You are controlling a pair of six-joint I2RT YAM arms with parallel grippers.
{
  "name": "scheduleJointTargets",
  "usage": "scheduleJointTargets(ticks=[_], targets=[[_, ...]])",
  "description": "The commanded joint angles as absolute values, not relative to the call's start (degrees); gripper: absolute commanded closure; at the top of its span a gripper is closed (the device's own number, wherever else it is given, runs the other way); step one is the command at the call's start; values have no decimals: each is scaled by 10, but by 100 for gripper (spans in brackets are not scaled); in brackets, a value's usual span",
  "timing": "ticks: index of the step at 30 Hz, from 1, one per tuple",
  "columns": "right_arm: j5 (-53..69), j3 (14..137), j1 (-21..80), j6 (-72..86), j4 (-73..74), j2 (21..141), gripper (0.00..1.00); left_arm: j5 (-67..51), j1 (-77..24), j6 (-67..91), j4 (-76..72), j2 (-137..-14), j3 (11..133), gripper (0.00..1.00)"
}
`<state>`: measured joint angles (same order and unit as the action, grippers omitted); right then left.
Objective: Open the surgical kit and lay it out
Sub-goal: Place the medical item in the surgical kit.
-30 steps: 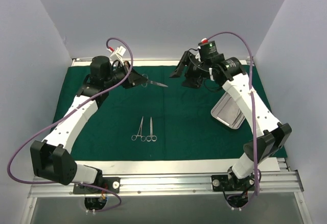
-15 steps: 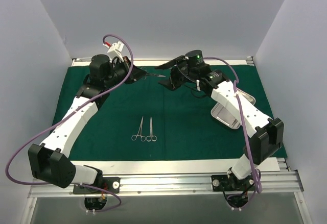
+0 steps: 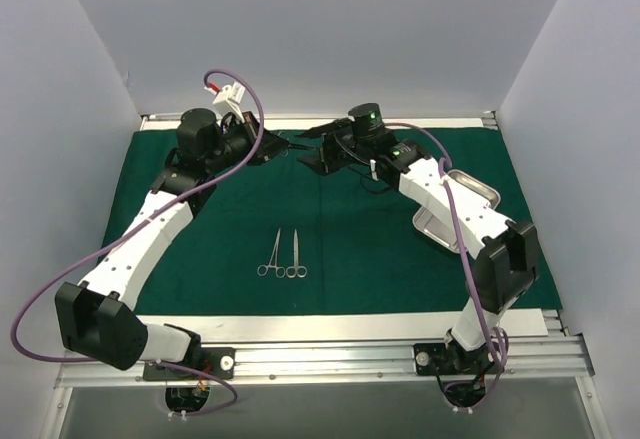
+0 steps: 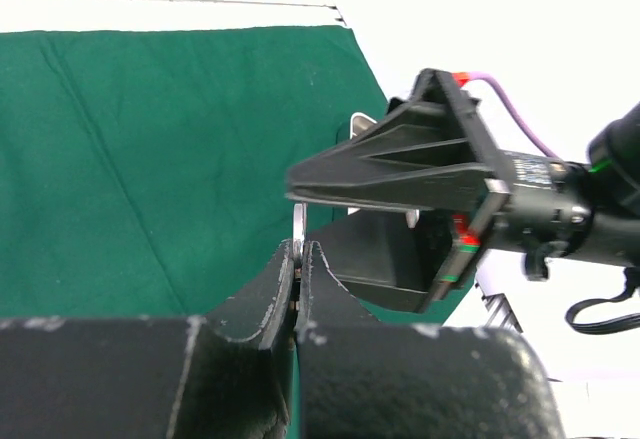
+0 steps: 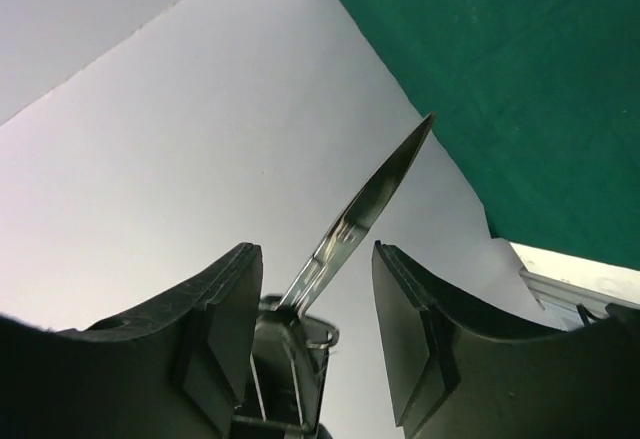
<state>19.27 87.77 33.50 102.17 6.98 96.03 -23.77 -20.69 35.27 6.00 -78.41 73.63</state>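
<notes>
Your left gripper (image 3: 276,146) is clenching a pair of thin silver scissors (image 5: 372,197) by the handle end, holding them in the air above the far middle of the dark green drape (image 3: 380,259). In the left wrist view its fingers (image 4: 262,294) are pressing flat together on a sliver of metal. Your right gripper (image 3: 309,148) is facing it with jaws spread wide. In the right wrist view the blade is pointing up through the gap, and neither pad (image 5: 232,309) appears to be touching it. The drape is lying spread flat over the table. Two more ring-handled instruments (image 3: 295,249) are lying side by side near its middle. The steel tray (image 3: 480,191) is sitting on the right side, partly under your right arm.
</notes>
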Motion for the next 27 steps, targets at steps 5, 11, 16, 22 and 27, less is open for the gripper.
scheduleJointTargets(ticks=[5, 11, 16, 22, 27], targets=[[159, 904, 344, 1043, 66, 970, 77, -238, -213, 323, 34, -766, 731, 98], [165, 932, 324, 954, 119, 986, 100, -228, -209, 309, 79, -747, 704, 32], [136, 1076, 295, 634, 364, 1082, 100, -158, -197, 259, 211, -676, 676, 10], [41, 1127, 343, 405, 460, 1142, 100, -72, -140, 279, 364, -674, 683, 9], [18, 1094, 409, 341, 476, 1183, 100, -97, -125, 282, 378, -688, 669, 10]])
